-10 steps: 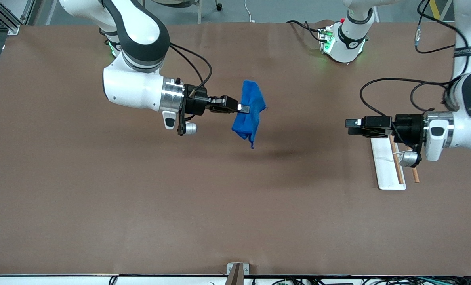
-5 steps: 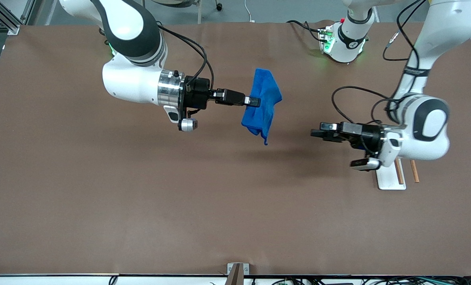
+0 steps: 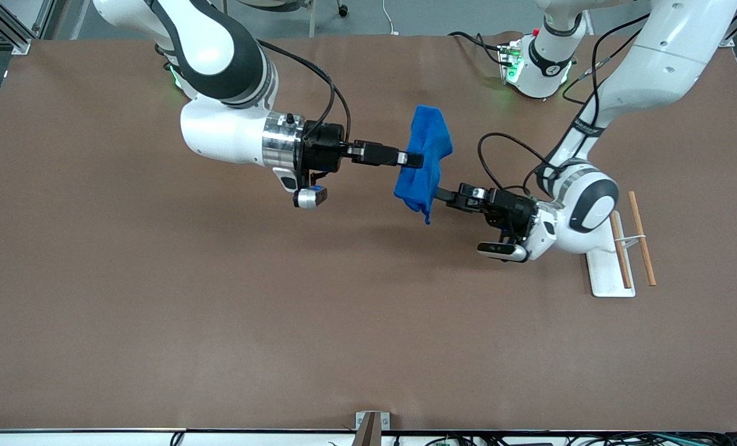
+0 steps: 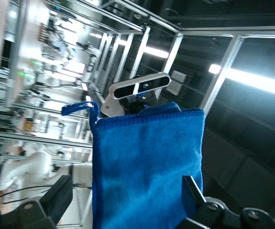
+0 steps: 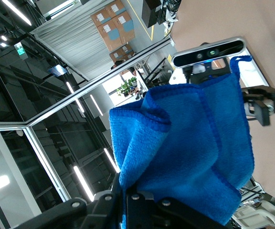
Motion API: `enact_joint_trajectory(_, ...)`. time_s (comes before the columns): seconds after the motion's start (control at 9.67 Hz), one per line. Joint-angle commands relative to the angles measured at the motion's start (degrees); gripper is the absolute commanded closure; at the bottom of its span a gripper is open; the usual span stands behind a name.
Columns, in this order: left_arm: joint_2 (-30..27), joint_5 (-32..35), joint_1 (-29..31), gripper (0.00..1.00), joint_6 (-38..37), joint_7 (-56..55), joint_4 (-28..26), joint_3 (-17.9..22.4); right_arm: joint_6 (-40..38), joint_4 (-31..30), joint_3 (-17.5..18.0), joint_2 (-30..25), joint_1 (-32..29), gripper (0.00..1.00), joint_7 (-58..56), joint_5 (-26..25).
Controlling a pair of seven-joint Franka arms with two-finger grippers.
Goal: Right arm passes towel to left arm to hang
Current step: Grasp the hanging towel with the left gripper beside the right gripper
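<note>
The bright blue towel [image 3: 429, 155] hangs in the air over the middle of the table, bunched where it is held. My right gripper [image 3: 414, 160] is shut on its upper part; in the right wrist view the towel [image 5: 190, 143] fans out from the closed jaws [image 5: 128, 198]. My left gripper [image 3: 446, 196] is open at the towel's lower edge. In the left wrist view the towel [image 4: 147, 162] hangs between the two spread fingers [image 4: 61, 195], with its thread tail at one corner [image 4: 78, 108]. My left gripper [image 5: 259, 102] also shows in the right wrist view.
A white rack base [image 3: 610, 275] with a wooden rod [image 3: 642, 238] stands at the left arm's end of the table, beside the left arm's wrist. The left arm's base [image 3: 538, 68] and its cables lie along the back edge.
My left arm has swung from over the rack toward the towel, and its open fingers now straddle the lower edge. My right arm has carried the towel toward the left arm's end.
</note>
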Motion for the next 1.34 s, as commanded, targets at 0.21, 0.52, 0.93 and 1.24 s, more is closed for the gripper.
enact_joint_trajectory(0.21, 1.24, -3.08, 1.48, 0.19, -2.44, 1.75, -2.15, -2.71, 0.81, 1.64, 0.14, 0.97, 0.04, 1.00, -1.35, 1.69)
enact_joint_trajectory(0.52, 1.33, -2.74, 4.81, 0.62, -7.18, 0.61, -3.02, -2.62, 0.73, 1.64, 0.14, 0.97, 0.04, 1.00, -1.35, 1.60)
enact_joint_trajectory(0.93, 1.07, -2.56, 6.66, 0.99, -8.17, -0.62, -3.03, -2.62, 0.55, 1.64, 0.14, 0.97, -0.66, 0.97, -1.43, 0.90)
enact_joint_trajectory(1.24, -0.59, -2.56, 8.68, 1.00, -8.08, -6.31, -2.33, -2.62, 0.03, -2.47, -0.13, 0.01, -3.11, 0.00, -1.00, -9.69)
